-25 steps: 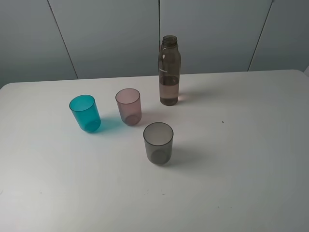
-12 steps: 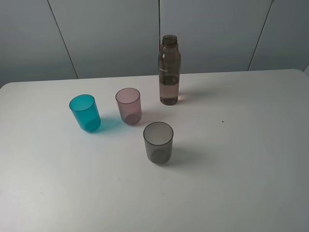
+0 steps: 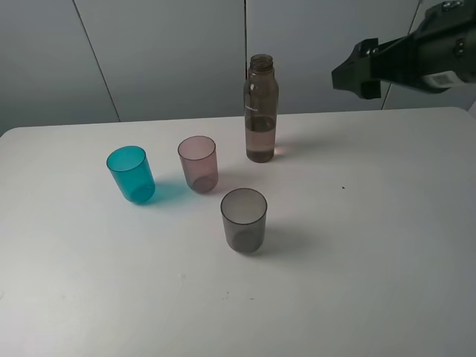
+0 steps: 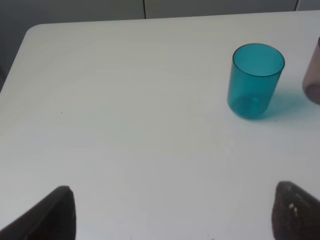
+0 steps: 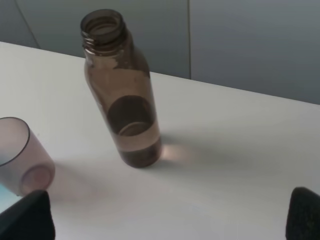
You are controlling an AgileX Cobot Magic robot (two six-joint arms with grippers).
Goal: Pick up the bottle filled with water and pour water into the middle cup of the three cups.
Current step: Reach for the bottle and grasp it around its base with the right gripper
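A white table stands before a grey panelled wall. The bottle is upright and uncapped at 12 o'clock from the table's middle, with water in roughly its lower third. The pink cup stands upright at 8 o'clock from the bottle, near it but apart. The teal cup is at 9 o'clock from the pink cup, and the grey cup at 5 o'clock from it. None of the cups touches another, and all three look empty.

The right arm reaches in above the table at 2 o'clock from the bottle, well apart from it, with its black front end turned towards the bottle. The right gripper has its fingers spread wide, and nothing is in its grasp; its wrist view looks down on the bottle and the pink cup. The left gripper is also wide apart and grips nothing, with the teal cup ahead of it.
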